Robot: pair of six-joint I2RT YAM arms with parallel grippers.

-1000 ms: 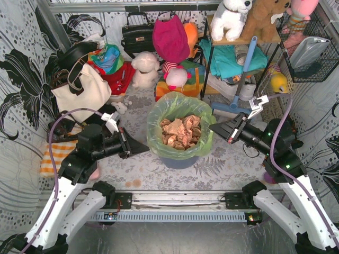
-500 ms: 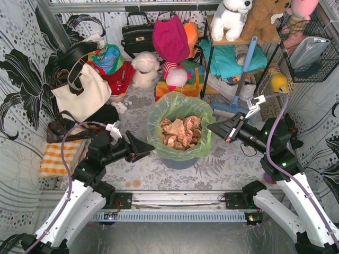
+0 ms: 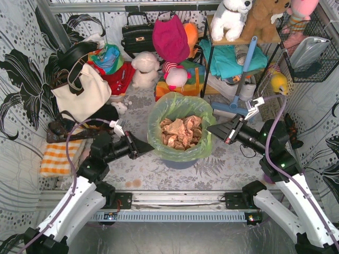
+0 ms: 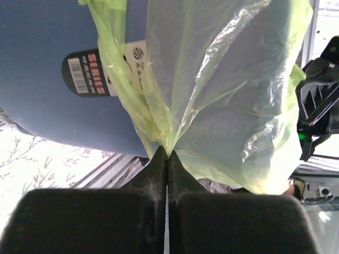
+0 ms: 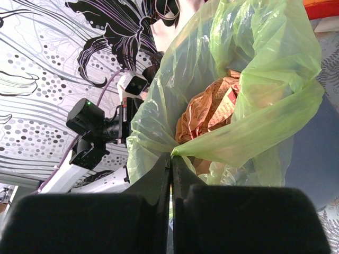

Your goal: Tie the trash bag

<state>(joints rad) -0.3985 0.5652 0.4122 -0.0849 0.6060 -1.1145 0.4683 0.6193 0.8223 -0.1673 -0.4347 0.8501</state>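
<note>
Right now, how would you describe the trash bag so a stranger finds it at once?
In the middle of the patterned table, between the left gripper and the right gripper, stands a round blue-grey bin. The trash bag lines it: thin, translucent light-green plastic holding crumpled tan paper, unlike the cloth bags and plush toys behind.

Only legible text: "SERIES" in red on a black sticker (image 4: 87, 73) with a barcode, on the blue bin (image 4: 37, 106), up-left of the left claw (image 4: 167, 159). Small print beside it is unreadable.
</note>
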